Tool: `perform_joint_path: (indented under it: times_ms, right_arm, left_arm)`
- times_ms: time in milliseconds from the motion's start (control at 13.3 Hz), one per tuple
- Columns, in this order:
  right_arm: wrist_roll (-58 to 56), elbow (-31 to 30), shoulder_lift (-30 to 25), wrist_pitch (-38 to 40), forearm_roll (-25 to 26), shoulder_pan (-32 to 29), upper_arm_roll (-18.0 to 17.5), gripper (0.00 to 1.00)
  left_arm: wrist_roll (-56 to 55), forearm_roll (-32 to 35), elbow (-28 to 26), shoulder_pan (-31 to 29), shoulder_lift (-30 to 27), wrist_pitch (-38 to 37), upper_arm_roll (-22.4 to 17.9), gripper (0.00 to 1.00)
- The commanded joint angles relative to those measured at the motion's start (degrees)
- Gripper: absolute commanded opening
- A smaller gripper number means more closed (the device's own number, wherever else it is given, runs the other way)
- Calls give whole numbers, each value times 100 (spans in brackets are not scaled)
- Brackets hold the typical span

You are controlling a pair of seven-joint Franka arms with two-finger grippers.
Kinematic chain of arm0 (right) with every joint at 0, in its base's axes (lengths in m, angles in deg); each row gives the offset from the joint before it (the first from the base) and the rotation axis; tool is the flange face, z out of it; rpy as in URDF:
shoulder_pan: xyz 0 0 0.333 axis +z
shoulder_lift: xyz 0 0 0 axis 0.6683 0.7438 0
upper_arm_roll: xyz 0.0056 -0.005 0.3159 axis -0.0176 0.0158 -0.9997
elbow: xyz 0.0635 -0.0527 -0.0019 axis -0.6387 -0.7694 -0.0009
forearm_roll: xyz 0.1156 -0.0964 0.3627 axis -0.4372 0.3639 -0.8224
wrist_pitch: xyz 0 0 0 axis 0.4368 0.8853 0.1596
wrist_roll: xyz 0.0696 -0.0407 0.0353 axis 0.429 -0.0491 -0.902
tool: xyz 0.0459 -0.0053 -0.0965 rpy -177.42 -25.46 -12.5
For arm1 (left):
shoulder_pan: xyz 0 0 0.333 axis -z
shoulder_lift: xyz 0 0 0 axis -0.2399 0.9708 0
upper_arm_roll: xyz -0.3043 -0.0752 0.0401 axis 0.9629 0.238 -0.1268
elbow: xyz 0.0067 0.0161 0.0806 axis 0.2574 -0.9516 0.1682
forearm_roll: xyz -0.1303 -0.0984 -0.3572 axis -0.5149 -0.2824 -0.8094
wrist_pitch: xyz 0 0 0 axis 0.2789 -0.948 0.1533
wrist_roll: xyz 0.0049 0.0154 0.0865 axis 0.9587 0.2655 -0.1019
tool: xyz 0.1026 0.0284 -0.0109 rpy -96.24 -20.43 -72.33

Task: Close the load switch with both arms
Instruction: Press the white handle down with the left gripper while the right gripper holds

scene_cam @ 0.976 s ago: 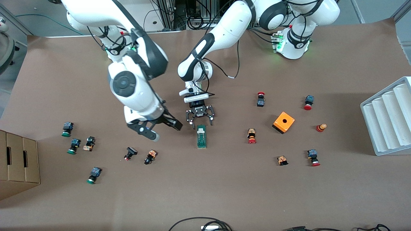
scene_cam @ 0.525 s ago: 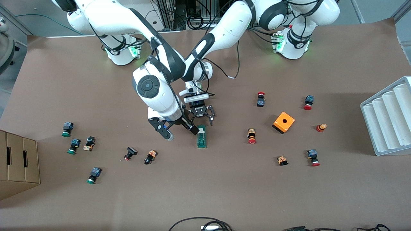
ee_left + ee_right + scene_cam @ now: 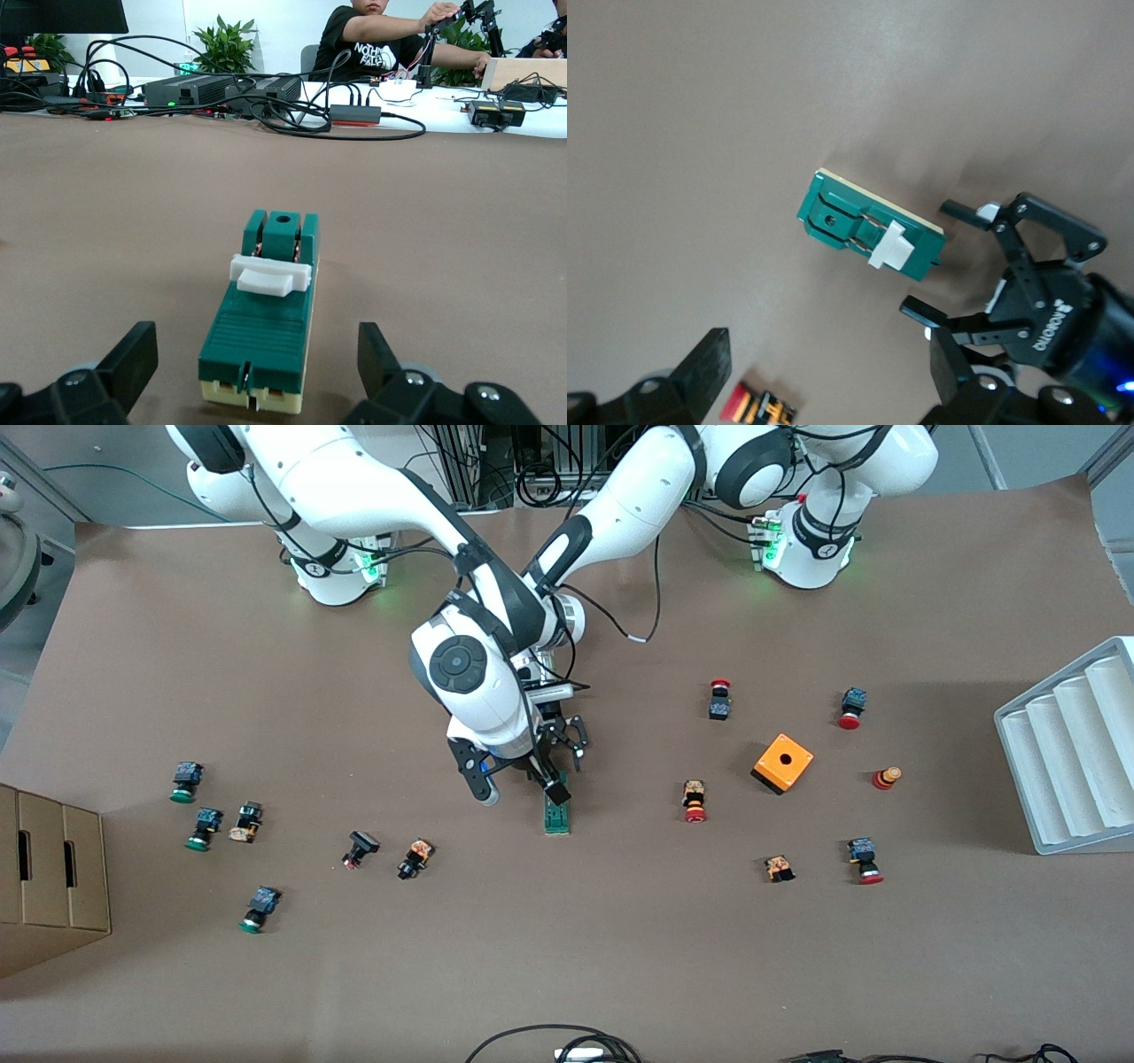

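Under right claw (image 3: pixel 523 782), half-hidden load switch (image 3: pixel 557 816).

A high front camera is facing my bases across the table (image 3: pixel 797 957). My wrist cameras are sitting close, both sharing the switch (image 3: pixel 261 319).

Both arms are reaching in toward the middle of the table, crossing closely. The left gripper (image 3: pixel 558 751) is sitting low with its fingers (image 3: pixel 133 354) spread wide apart, pointing toward the front camera. The right gripper (image 3: pixel 523 779) is hanging just above and beside it, wrist tilted, fingers (image 3: pixel 709 363) apparently spread open too.
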Motion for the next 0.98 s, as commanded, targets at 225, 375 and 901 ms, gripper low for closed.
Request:
perform_joint_path:
  times_ms: [225,375,901]
  right_arm:
    - [514,417,539,-80,-138,182,216,99]
    - [595,506,689,-80,-147,287,312,98]
    - [560,296,760,-439,-340,306,348,82]
  left_arm:
    - [-2,83,-8,-30,5,47,10,100]
    - [-11,75,44,-39,58,56,10,100]
    - [-2,75,141,-30,164,47,19,98]
